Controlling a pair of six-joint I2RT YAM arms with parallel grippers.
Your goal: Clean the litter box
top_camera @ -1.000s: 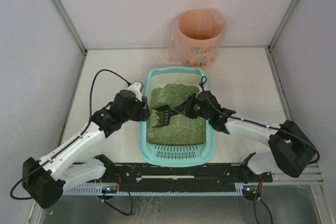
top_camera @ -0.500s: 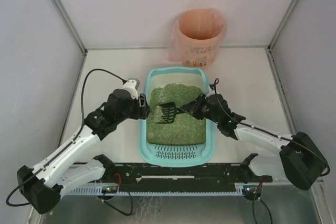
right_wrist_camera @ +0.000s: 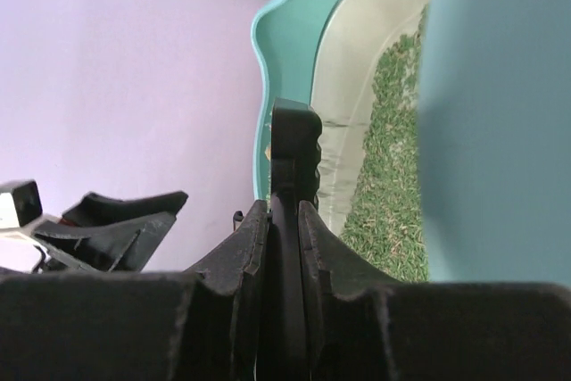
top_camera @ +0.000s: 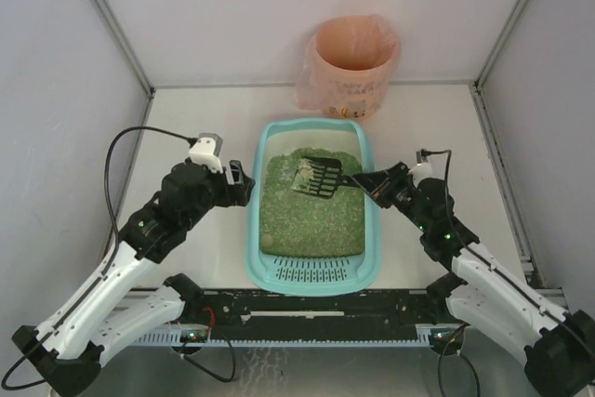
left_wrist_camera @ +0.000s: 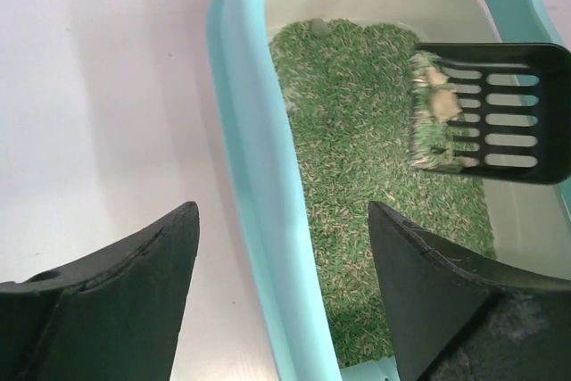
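While your right gripper (top_camera: 372,180) is clamped on the handle of the black slotted scoop (top_camera: 319,177), the scoop's head hangs over the far half of the litter box (top_camera: 253,234). It carries pale clumps (left_wrist_camera: 434,95) and a little green litter (top_camera: 307,220). The litter box lies lengthwise at the middle of the tabletop (top_camera: 186,127), grate end toward the arm bases. The right gripper sits just over its right rim.

Your left gripper (top_camera: 240,183) has its jaws wide apart with nothing between them. It is just outside the left rim, apparently clear of it.

You have open tabletop on both sides of the box. The far rim comes close to the pink-bagged bin (top_camera: 355,62) at the back wall. White enclosure walls (top_camera: 56,90) close in on the left, right and behind.

In the right wrist view the handle's edge fills the gap between the fingers, and a blurred teal surface blocks the right side, and you see the scoop head there nearly edge-on. The left wrist view hides the box's near end behind the fingers.
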